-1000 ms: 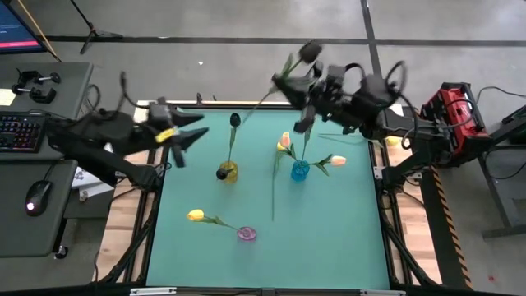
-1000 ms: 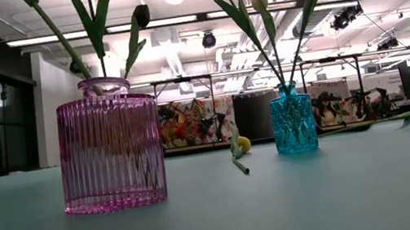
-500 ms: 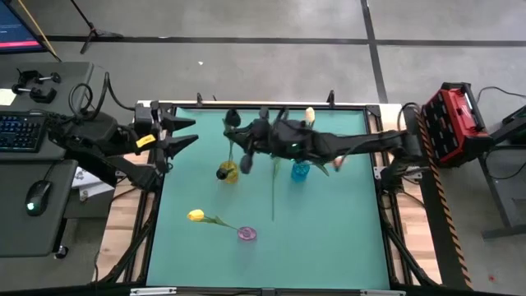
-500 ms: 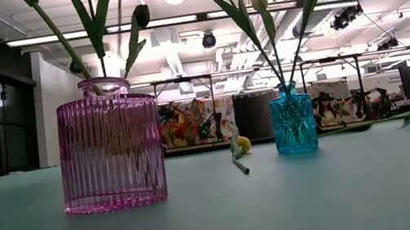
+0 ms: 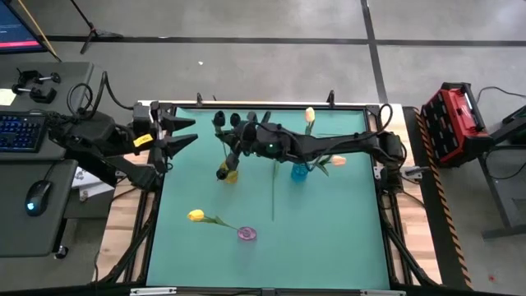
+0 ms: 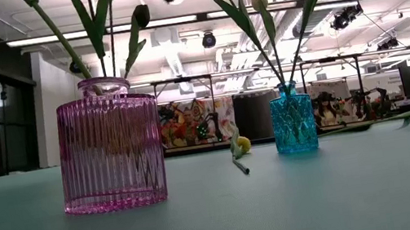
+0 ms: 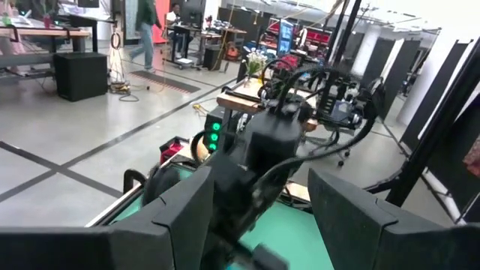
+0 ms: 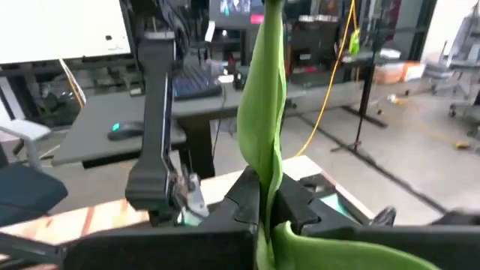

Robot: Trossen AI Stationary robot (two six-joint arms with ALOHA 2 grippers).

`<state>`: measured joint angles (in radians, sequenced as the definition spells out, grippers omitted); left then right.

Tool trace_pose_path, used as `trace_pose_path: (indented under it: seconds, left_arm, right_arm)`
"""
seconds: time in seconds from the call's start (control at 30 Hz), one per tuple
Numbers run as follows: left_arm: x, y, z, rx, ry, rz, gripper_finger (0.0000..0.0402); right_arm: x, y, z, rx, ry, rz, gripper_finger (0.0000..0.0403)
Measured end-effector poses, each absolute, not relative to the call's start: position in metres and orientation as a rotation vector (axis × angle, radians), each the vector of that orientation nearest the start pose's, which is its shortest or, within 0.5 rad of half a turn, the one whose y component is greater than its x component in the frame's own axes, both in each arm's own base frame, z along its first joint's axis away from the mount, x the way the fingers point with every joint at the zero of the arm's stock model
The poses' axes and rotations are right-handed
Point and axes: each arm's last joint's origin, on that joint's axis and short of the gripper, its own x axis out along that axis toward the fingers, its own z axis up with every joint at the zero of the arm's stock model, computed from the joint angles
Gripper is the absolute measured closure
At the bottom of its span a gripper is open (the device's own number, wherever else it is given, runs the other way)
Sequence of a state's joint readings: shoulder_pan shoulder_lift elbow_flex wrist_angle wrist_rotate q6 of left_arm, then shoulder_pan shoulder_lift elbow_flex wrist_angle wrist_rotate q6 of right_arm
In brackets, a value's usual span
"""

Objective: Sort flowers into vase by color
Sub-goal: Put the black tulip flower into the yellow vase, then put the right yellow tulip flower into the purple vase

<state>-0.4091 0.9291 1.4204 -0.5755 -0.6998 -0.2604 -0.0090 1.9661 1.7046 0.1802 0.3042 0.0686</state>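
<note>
A: Right gripper (image 5: 223,131)?
B: Stretched across the far half of the green table (image 5: 329,238), over the yellow vase (image 5: 228,173). Clamped tight on a green stem with leaf (image 8: 264,142), seen pinched between the fingers in the right wrist view. Stem upright in the grip. Black buds (image 5: 233,120) just beside the gripper from above; cannot tell which bud belongs to the held stem.

A: Left gripper (image 5: 182,132)?
B: Parked at the table's left edge, near the far corner. Jaws spread wide, nothing between them, touching nothing. Points toward the right arm.

A: Flowers elsewhere?
B: Blue vase (image 5: 301,171) near the table's middle, stems standing in it; cream bud (image 5: 310,114) and peach bud (image 5: 338,160) nearby from above. Yellow tulip (image 5: 196,215) standing in the pink vase (image 5: 246,234), toward the near side. Long stem (image 5: 274,185) lying on the table just left of the blue vase.

A: Low view?
B: Pink vase (image 6: 110,153) close and left, green stems rising from it. Blue vase (image 6: 293,121) farther back, right of centre, holding several stems.
</note>
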Motion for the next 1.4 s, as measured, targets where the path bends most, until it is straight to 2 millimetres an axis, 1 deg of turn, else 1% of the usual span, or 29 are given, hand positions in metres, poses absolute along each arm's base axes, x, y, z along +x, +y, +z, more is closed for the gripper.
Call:
trace_pose_path:
  seconds: [0.07, 0.13, 0.33, 0.47, 0.67, 0.8, 0.87, 0.93, 1.03, 1.17, 1.27, 1.33, 1.4]
  left_arm:
    - [0.135, -0.038, 0.476, -0.215, 0.032, 0.298, 0.0198]
    - [0.135, -0.038, 0.476, -0.214, 0.033, 0.298, 0.0198]
    - [0.135, -0.038, 0.476, -0.214, 0.033, 0.297, 0.0198]
    - [0.135, -0.038, 0.476, -0.213, 0.034, 0.297, 0.0198]
    - [0.135, -0.038, 0.476, -0.212, 0.035, 0.297, 0.0198]
    - [0.135, -0.038, 0.476, -0.212, 0.035, 0.297, 0.0198]
    - [0.135, -0.038, 0.476, -0.212, 0.035, 0.297, 0.0198]
    - [0.135, -0.038, 0.476, -0.212, 0.035, 0.297, 0.0198]
    - [0.135, -0.038, 0.476, -0.212, 0.035, 0.297, 0.0198]
    - [0.135, -0.038, 0.476, -0.212, 0.035, 0.298, 0.0198]
    - [0.134, -0.038, 0.476, -0.213, 0.034, 0.298, 0.0198]
    - [0.134, -0.038, 0.476, -0.213, 0.033, 0.298, 0.0198]
    - [0.134, -0.038, 0.476, -0.214, 0.033, 0.298, 0.0198]
  right_arm:
    - [0.473, -0.015, 0.327, 0.075, 0.081, -0.308, 0.0403]
    - [0.473, -0.015, 0.325, 0.093, 0.092, -0.298, 0.0403]
    - [0.472, -0.014, 0.323, 0.094, 0.124, -0.295, 0.0403]
    - [0.471, -0.014, 0.326, 0.099, 0.113, -0.288, 0.0403]
    - [0.472, -0.017, 0.321, 0.183, 0.123, -0.283, 0.0402]
    - [0.472, -0.016, 0.323, 0.193, 0.112, -0.250, 0.0385]
    - [0.472, -0.015, 0.325, 0.217, 0.113, -0.225, 0.0362]
    - [0.469, -0.016, 0.327, 0.258, 0.117, -0.210, 0.0328]
    - [0.467, -0.016, 0.330, 0.295, 0.130, -0.186, 0.0260]
    - [0.460, -0.016, 0.334, 0.287, 0.174, -0.193, 0.0160]
    - [0.451, -0.018, 0.344, 0.248, 0.191, -0.195, 0.0098]
    - [0.444, -0.020, 0.353, 0.231, 0.197, -0.200, 0.0069]
    - [0.436, -0.024, 0.363, 0.224, 0.193, -0.208, 0.0048]
